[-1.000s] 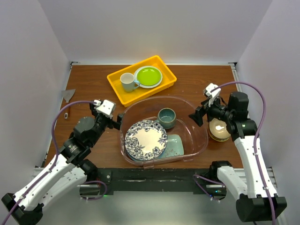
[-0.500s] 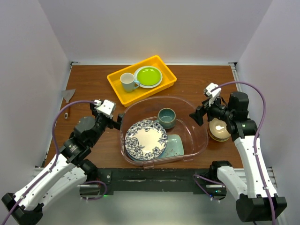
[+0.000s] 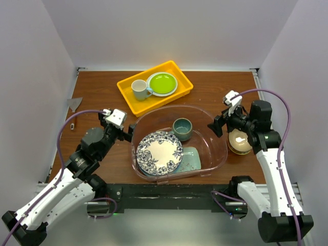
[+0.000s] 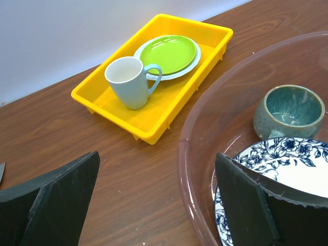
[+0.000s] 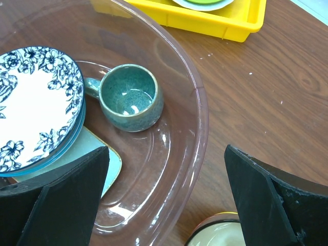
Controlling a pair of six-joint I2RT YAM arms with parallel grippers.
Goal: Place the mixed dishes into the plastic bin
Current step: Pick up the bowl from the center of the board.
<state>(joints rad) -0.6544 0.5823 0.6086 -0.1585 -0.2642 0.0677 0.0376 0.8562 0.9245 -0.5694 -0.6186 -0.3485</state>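
Plastic bin (image 3: 222, 149) holds blue-floral plate (image 3: 159, 150), teal mug (image 3: 182, 128), mint tray (image 3: 192, 159); bowls (image 3: 239, 142), seemingly stacked, sit outside by surface's (image 3: 102, 97) right edge; left tool (image 3: 126, 134) and right tool (image 3: 217, 127) gape empty

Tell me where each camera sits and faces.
Top external: above, behind the arms, looking down; both arms show.
Left wrist: on the left arm, facing the yellow tray; open left end effector shows.
Right wrist: on the right arm, facing the plastic bin; open right end effector shows.
Both wrists share the dark teal mug.
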